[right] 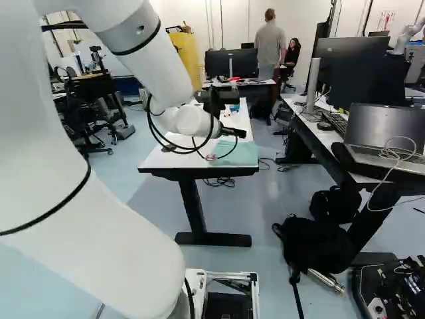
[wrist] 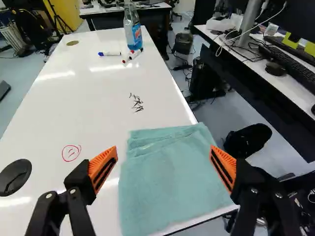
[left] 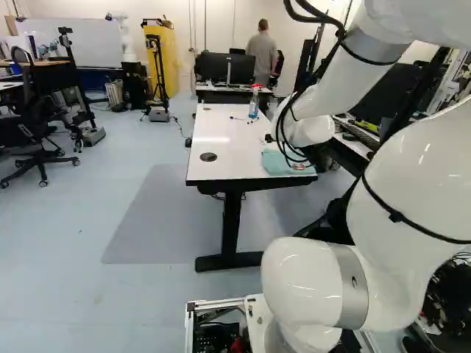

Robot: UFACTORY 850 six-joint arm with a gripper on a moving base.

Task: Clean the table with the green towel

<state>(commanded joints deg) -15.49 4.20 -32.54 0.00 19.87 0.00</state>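
Claw (right: 232,131) open over the worktop (wrist: 93,98), green towel (wrist: 167,172) lying flat at the near corner.
Fingers wide apart, orange pads (wrist: 103,167) facing each other, nothing gripped; towel visible in the gap and ahead, partly folded over at its far side, resting along the worktop's edge. Red circular scribble (wrist: 71,153) just beside the towel, near a round black cap (wrist: 15,177). Cluster of short black marks (wrist: 137,103) beyond the towel. Farther out, a blue-capped marker (wrist: 109,53) and red-capped markers (wrist: 134,55) lie near the upright spray bottle (wrist: 132,29) with blue liquid.
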